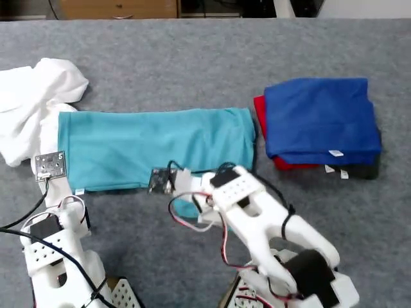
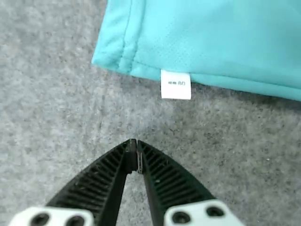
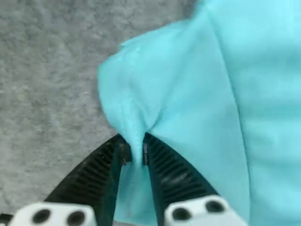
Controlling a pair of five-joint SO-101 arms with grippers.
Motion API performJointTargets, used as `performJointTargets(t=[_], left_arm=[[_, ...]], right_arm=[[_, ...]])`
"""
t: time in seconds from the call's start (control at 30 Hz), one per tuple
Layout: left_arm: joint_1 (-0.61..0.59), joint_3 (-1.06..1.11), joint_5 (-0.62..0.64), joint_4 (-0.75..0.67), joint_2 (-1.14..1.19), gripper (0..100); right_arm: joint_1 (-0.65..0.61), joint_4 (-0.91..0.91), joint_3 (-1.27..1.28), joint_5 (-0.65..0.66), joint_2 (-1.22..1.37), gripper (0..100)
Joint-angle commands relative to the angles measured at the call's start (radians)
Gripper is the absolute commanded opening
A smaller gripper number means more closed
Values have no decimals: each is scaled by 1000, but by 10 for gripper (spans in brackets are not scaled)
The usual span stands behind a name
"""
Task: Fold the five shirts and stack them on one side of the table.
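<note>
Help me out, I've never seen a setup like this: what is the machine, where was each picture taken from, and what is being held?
Two small robot arms, the left arm and the right arm, sit at a grey table. The wide picture comes from a fixed camera looking down. The other two come from a camera on each arm's wrist, looking along its tool. A teal shirt lies in a long strip in the middle, with a crumpled white shirt at one end. A stack of folded shirts, blue on top, lies at the other end. The right tool pinches a fold of the teal shirt. The left tool is shut on nothing, over bare table near the shirt's white tag.
</note>
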Motion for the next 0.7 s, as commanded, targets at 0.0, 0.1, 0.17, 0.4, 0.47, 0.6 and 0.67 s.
performJointTargets(t=[0.0,0.1,0.17,0.4,0.47,0.6,0.67], left_arm=[[-9,-5,-2,6,-16,19],[-9,-5,-2,6,-16,19],[-9,-5,-2,6,-15,19],[-9,-5,-2,6,-12,19],[-9,-5,-2,6,-12,19],[-9,-5,-2,6,-15,19],[-9,-5,-2,6,-15,19]], right_arm=[[85,46,-131,0,71,2],[93,199,-314,21,154,2],[93,313,-447,68,211,2],[93,634,-951,229,433,2],[94,706,-1096,269,506,2],[105,770,-1354,308,664,2],[110,775,-1458,336,748,2]])
